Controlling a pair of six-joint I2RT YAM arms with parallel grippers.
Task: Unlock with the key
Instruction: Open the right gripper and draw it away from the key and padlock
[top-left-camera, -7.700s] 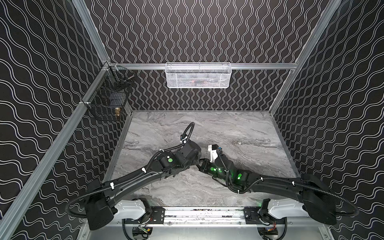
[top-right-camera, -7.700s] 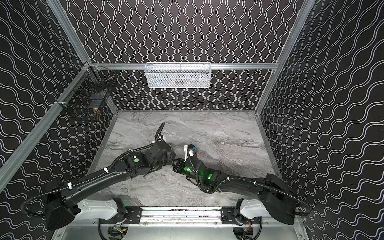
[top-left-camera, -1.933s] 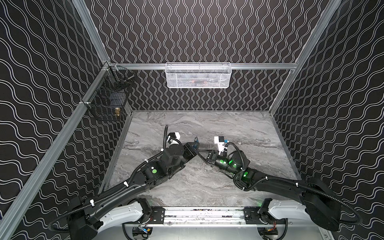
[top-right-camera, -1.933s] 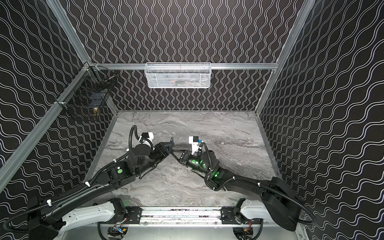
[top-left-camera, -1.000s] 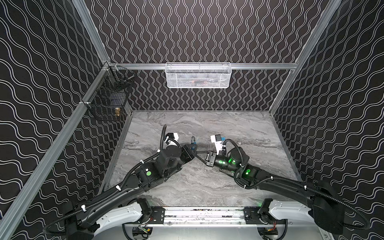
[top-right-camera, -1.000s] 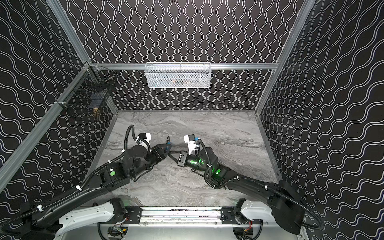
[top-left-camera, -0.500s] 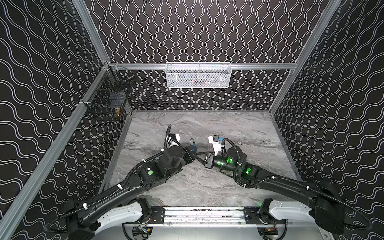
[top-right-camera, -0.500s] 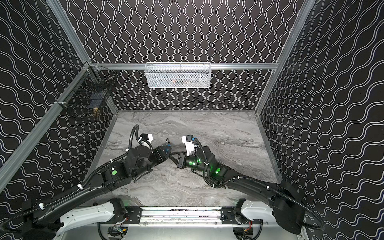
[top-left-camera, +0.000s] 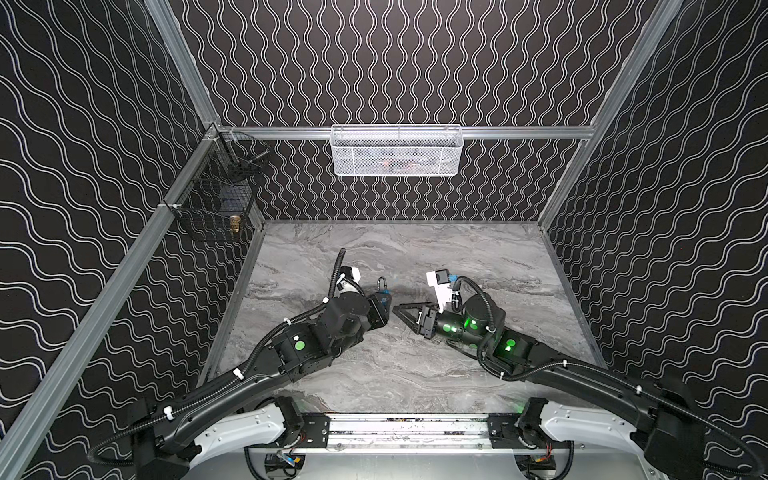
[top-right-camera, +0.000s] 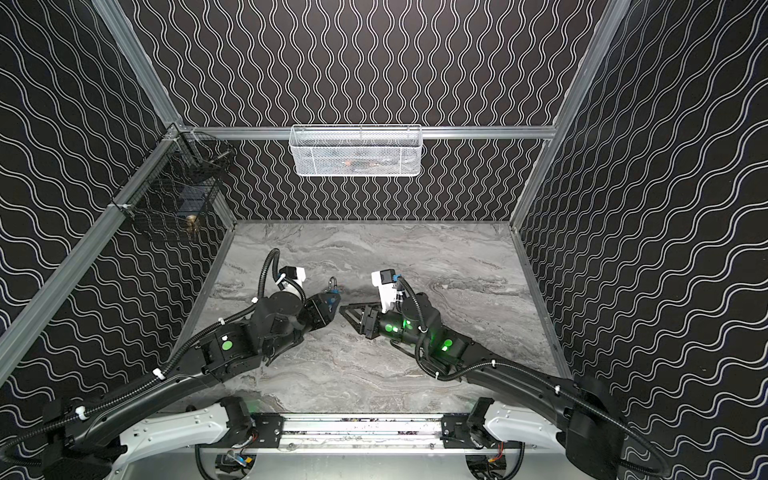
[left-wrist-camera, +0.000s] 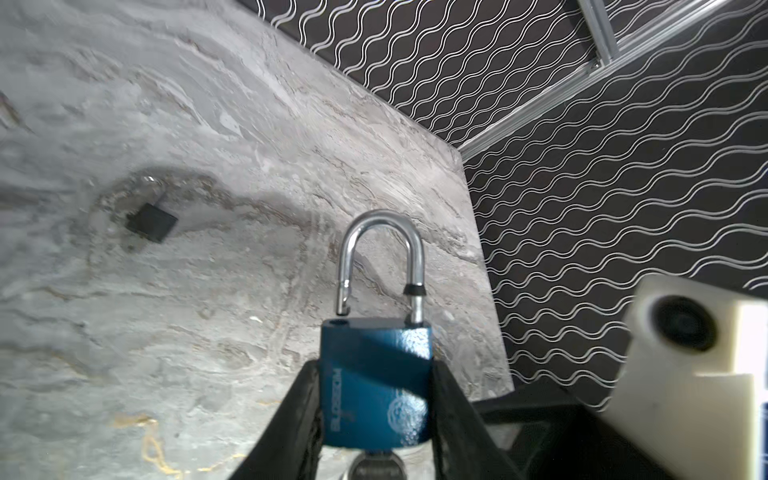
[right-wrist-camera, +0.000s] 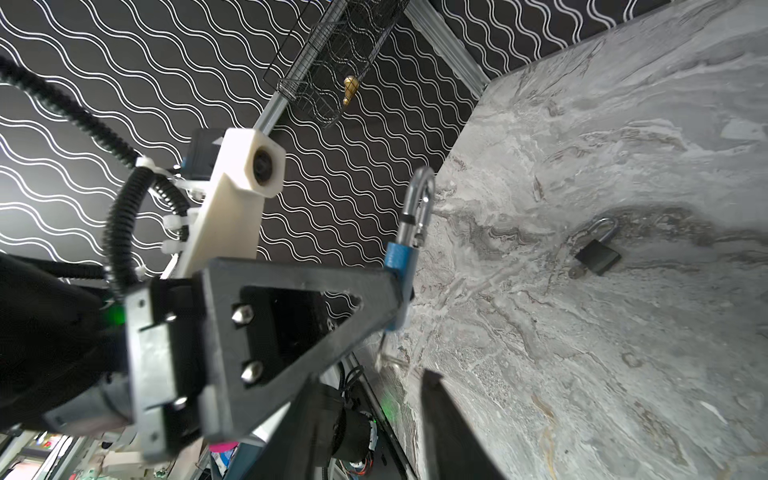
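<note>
My left gripper (left-wrist-camera: 376, 399) is shut on the body of a blue padlock (left-wrist-camera: 374, 386), held above the marble table in both top views (top-left-camera: 384, 299) (top-right-camera: 332, 300). Its silver shackle (left-wrist-camera: 380, 257) stands raised, with the short leg clear of its hole. The key (left-wrist-camera: 376, 469) sits in the bottom of the lock; in the right wrist view it shows only as a blur (right-wrist-camera: 384, 357) under the blue body (right-wrist-camera: 399, 257). My right gripper (top-left-camera: 401, 314) (top-right-camera: 350, 316) (right-wrist-camera: 370, 399) is open and empty, a short gap to the right of the lock.
A small black padlock (left-wrist-camera: 149, 222) (right-wrist-camera: 598, 257) lies on the marble table (top-left-camera: 415, 374) behind the grippers. A white mesh basket (top-left-camera: 397, 151) hangs on the back wall. A black wire basket (top-left-camera: 216, 208) holding a brass piece hangs at the left rail.
My right gripper has opened, let go of the key and moved up. The left gripper still holds the blue padlock and has moved up too.
</note>
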